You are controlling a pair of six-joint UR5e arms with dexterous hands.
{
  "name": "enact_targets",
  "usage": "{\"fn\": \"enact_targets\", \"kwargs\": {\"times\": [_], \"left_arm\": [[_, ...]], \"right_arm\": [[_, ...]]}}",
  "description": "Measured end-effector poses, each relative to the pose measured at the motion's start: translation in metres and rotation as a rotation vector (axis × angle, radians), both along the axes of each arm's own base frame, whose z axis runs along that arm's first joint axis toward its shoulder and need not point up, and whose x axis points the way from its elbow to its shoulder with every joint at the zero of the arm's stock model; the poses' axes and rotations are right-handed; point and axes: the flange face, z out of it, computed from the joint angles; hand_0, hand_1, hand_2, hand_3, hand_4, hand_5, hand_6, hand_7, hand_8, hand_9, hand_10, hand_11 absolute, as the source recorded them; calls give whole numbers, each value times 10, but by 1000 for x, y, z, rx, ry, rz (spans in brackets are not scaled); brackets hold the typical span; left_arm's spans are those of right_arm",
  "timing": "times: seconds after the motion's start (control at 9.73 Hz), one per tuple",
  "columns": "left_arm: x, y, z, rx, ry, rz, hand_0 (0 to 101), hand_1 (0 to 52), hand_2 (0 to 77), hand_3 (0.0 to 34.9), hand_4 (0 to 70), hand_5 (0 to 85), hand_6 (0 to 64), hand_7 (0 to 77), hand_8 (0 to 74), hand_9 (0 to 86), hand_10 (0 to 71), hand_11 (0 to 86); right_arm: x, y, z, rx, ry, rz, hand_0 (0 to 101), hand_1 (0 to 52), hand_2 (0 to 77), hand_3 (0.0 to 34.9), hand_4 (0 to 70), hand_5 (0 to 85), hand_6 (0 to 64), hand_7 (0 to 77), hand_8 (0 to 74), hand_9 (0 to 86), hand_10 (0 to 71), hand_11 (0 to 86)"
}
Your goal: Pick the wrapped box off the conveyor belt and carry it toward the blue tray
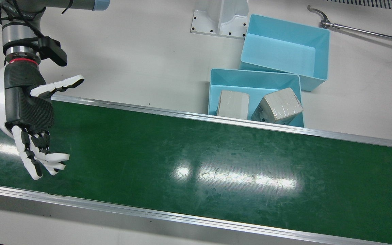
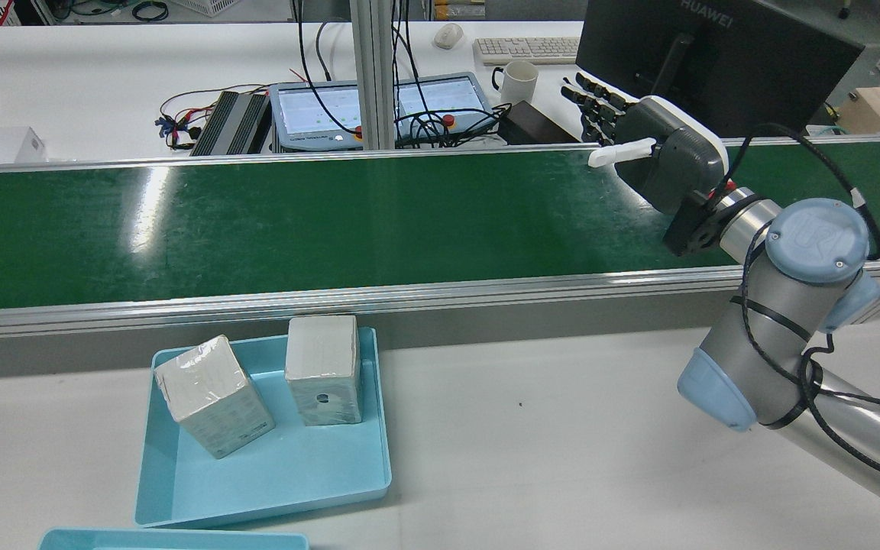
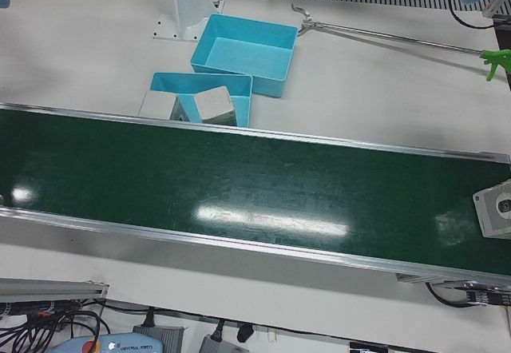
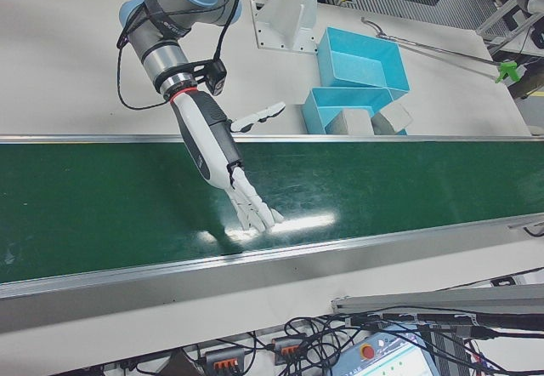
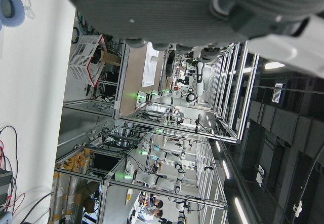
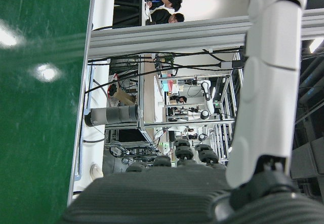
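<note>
Right hand [image 1: 26, 112] open, fingers spread, empty, over green conveyor belt [image 1: 196, 153]. Two wrapped boxes [image 1: 277, 105] sit well away from it in blue tray [image 1: 216, 76]. Left hand open, empty.

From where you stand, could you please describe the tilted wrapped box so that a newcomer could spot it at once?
Start at the green conveyor belt; just this side of its near rail sit two blue trays, and the farther tray holds two wrapped boxes. The one you want is farther from the open right hand and leans at an angle, whereas its neighbour stands square to the tray.
</note>
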Motion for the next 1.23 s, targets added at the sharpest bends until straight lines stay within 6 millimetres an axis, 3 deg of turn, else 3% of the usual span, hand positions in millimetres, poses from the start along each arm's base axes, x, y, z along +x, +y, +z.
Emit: {"fn": "enact_targets", "kwargs": {"times": [0.1, 0.21, 0.31, 0.41, 0.51, 0.72, 0.92, 1.23], "left_arm": [[0, 0, 0, 0, 0, 0, 0, 0, 5, 0, 0, 11, 5, 5, 5, 5, 0, 5], [0, 0, 0, 0, 0, 0, 0, 0, 11, 0, 0, 11, 5, 5, 5, 5, 5, 5], [0, 0, 0, 0, 0, 0, 0, 0, 11, 0, 0, 11, 5, 5, 5, 5, 5, 5], [0, 0, 0, 0, 0, 0, 0, 0, 11, 0, 0, 11, 5, 5, 5, 5, 5, 5], [0, 0, 0, 0, 0, 0, 0, 0, 5, 0, 0, 11, 5, 5, 5, 5, 5, 5], [0, 0, 0, 0, 0, 0, 0, 0, 5, 0, 0, 11, 5, 5, 5, 5, 5, 5], [0, 0, 0, 0, 0, 0, 0, 0, 5, 0, 0, 11, 5, 5, 5, 5, 0, 5], [0, 0, 0, 0, 0, 0, 0, 0, 11, 0, 0, 11, 0, 5, 5, 5, 0, 5]], "right_arm": [[-1, 0, 1, -1, 1, -1, 474, 131, 33, 0, 27, 22, 0, 185, 0, 142, 0, 16], [-2, -1, -1, 3, -1, -1, 474, 131, 33, 0, 27, 22, 0, 185, 0, 142, 0, 16], [-2, -2, -7, 11, -6, -1, 474, 125, 33, 0, 33, 11, 11, 16, 16, 11, 0, 11], [-4, -4, -13, 19, -12, 0, 474, 125, 33, 0, 33, 11, 11, 16, 16, 11, 0, 11], [-4, -4, -16, 25, -14, 1, 473, 120, 55, 0, 60, 33, 33, 65, 33, 11, 0, 11], [-6, -4, -17, 27, -10, 0, 467, 120, 55, 0, 76, 44, 33, 65, 0, 11, 0, 11], [-11, -3, -16, 24, -7, -8, 466, 98, 22, 0, 44, 44, 33, 65, 16, 11, 0, 11], [-10, -2, -15, 23, -7, -8, 461, 76, 16, 0, 54, 44, 33, 76, 16, 11, 0, 11]]}}
